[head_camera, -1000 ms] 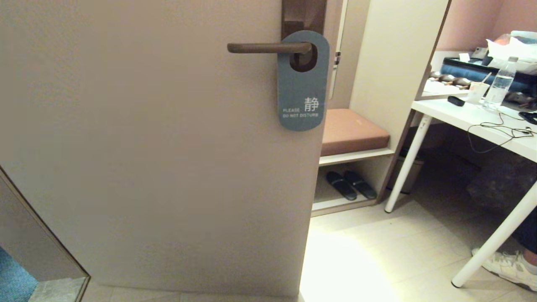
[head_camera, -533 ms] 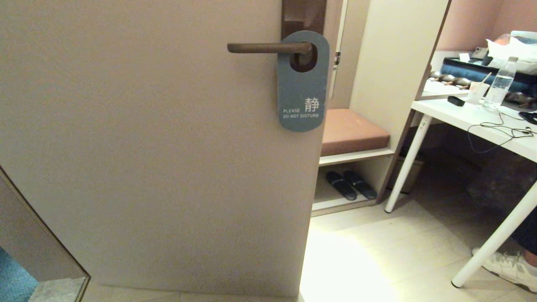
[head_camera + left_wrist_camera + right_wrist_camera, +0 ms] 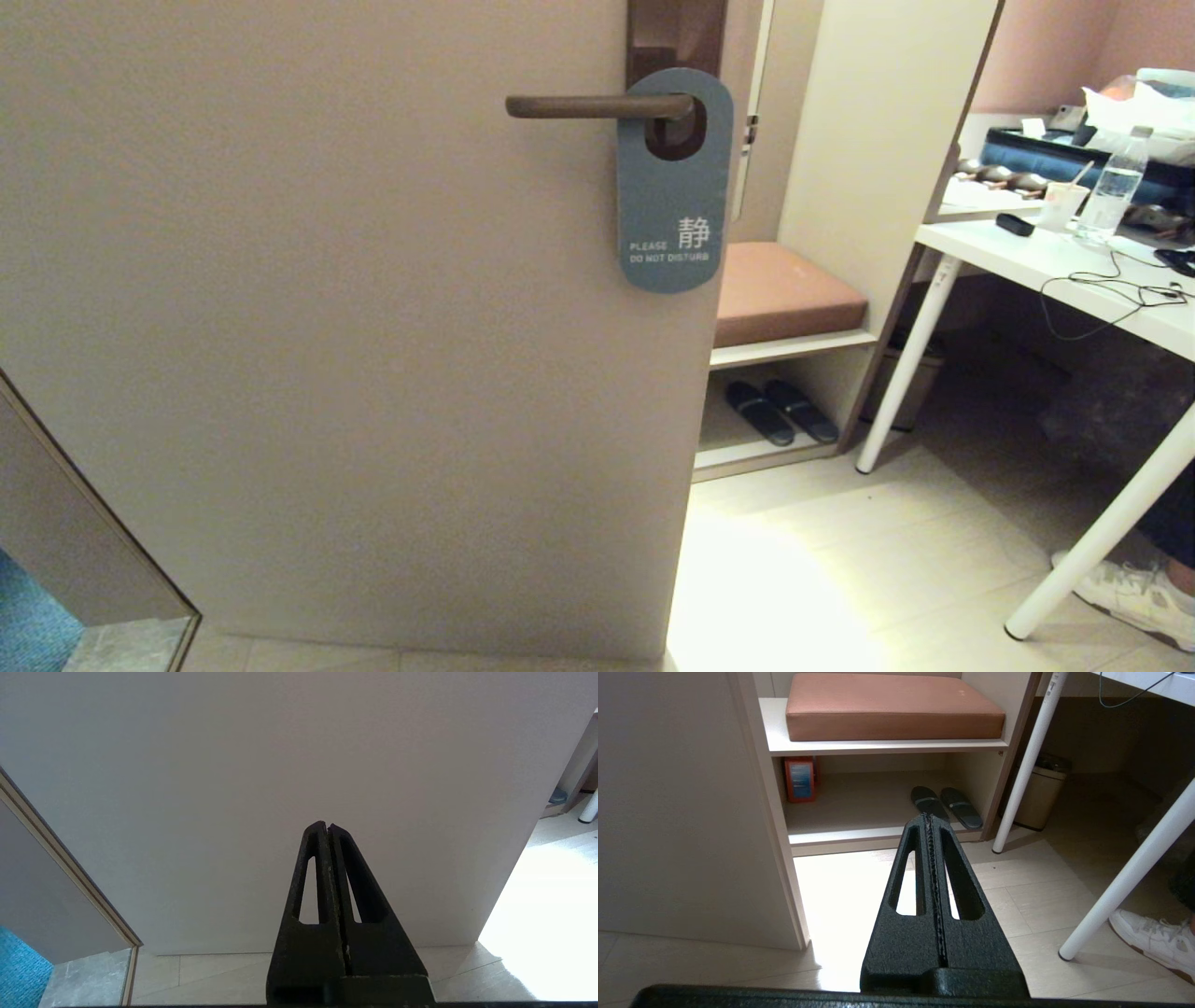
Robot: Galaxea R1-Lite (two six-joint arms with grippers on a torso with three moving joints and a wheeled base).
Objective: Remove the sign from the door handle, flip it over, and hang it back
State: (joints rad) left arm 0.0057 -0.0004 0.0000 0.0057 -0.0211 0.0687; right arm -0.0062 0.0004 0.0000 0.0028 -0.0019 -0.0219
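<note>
Nothing has moved since the earlier frame; sign hangs by its hole on the door handle, blue "do not disturb" face outward; left gripper clenched, empty, facing the door; right gripper clenched, empty, low above the floor.

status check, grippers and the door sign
Left gripper and right gripper shut, empty, parked low. Sign on door handle, blue face out. Nothing in the way.

Sign on door handle
</note>
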